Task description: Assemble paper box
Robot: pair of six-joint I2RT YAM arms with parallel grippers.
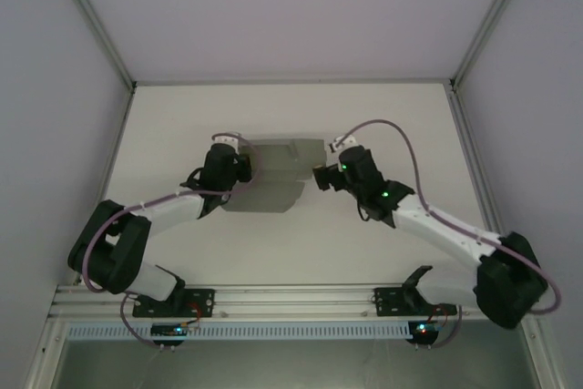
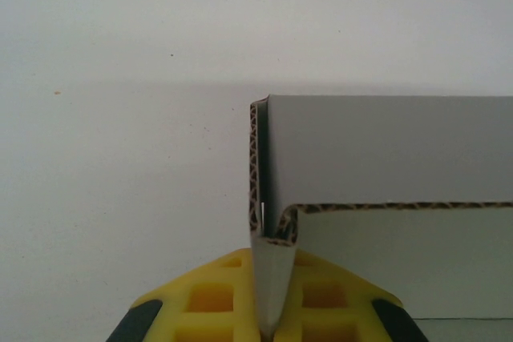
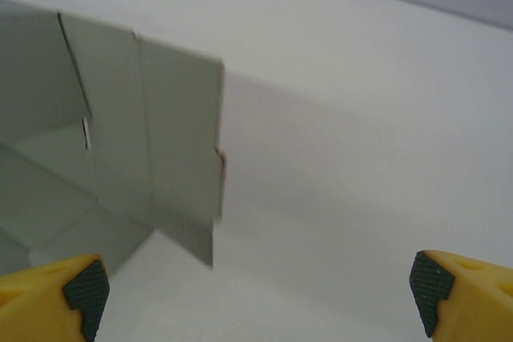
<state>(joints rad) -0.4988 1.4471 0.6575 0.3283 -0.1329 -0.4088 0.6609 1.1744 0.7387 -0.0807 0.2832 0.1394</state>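
Left arm (image 1: pixel 164 211) reaching far and rightward, left gripper (image 2: pixel 272 314) clamped on paper box (image 2: pixel 385 150) wall, right arm (image 1: pixel 446 230) reaching far and leftward, right gripper (image 3: pixel 256 286) jaws wide apart.

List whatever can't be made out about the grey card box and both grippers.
1. Top view: the plain grey corrugated card box is too small and shadowed to count its flaps. The dark body of the left gripper hides its grip.
2. Left wrist view: the box runs off the right edge, hiding its far end.
3. Right wrist view: the box is blurred and cut by the left edge. The open right gripper is apart from it.
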